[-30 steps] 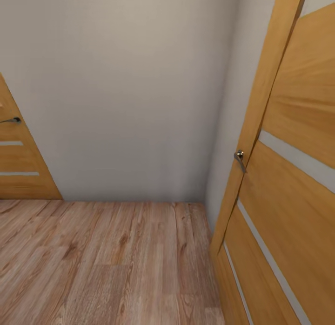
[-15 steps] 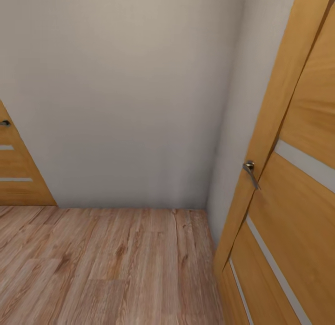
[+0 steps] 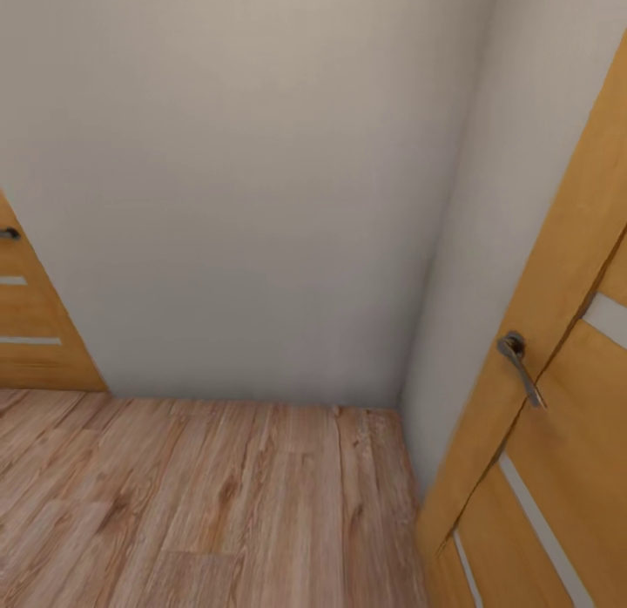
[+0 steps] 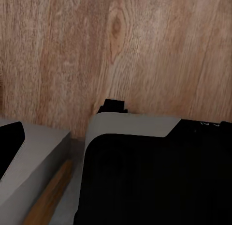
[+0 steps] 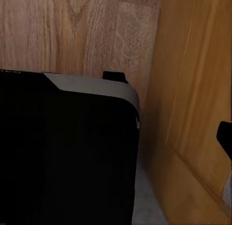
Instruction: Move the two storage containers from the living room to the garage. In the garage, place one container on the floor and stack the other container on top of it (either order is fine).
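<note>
From the head camera I'm facing a plain pale wall (image 3: 244,181) that meets a side wall in a corner at about 1 o'clock. Light wood-plank flooring (image 3: 200,503) runs from the wall's foot toward 6 o'clock. At 3 to 5 o'clock stands an orange wooden door (image 3: 557,399) with pale horizontal strips and a metal lever handle (image 3: 521,364). A second orange door (image 3: 35,329) sits at 9 o'clock, its dark handle (image 3: 9,233) at the picture's edge.

My left wrist camera looks down on the wood planks past a black-and-grey robot body panel (image 4: 154,172), with a strip of orange wood edge (image 4: 48,196) beside it. My right wrist camera gives a similar dark panel (image 5: 67,152), with the orange door face (image 5: 193,109) just beside it.

I cannot tell whether either gripper is wide or narrow, and I cannot place the containers relative to them from these pictures.
</note>
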Tool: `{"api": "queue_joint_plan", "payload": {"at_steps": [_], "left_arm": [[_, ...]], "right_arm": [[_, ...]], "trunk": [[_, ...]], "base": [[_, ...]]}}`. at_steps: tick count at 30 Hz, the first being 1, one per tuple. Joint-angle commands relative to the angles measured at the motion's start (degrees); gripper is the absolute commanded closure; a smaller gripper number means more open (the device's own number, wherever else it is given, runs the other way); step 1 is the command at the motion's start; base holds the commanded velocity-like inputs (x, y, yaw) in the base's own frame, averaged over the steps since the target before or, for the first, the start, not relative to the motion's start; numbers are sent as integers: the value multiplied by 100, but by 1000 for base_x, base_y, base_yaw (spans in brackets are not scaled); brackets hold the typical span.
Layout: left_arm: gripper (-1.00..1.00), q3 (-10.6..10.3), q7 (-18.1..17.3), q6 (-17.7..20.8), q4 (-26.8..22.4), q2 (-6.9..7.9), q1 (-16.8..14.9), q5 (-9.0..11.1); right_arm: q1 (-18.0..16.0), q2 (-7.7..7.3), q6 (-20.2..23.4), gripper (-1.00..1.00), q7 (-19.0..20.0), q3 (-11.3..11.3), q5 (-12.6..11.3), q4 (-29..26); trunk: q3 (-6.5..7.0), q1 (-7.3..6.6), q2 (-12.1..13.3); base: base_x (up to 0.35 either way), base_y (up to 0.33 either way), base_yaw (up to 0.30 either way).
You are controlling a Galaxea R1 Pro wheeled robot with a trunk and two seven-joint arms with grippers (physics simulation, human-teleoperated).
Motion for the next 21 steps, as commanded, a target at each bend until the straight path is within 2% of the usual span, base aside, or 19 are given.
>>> {"api": "queue_joint_plan", "payload": {"at_steps": [1,21], "left_arm": [[-100,21,1,-24,7,0,-5,35],[-100,17,1,-24,9,-3,-5,36]], "right_arm": [[-5,5,-32,-100,-3,48,-51,18],[-5,5,-32,-100,-3,48,-51,18]], "trunk": [[-6,4,-4],[-6,4,-4]], "base": [[321,0,261],[321,0,269]]}}
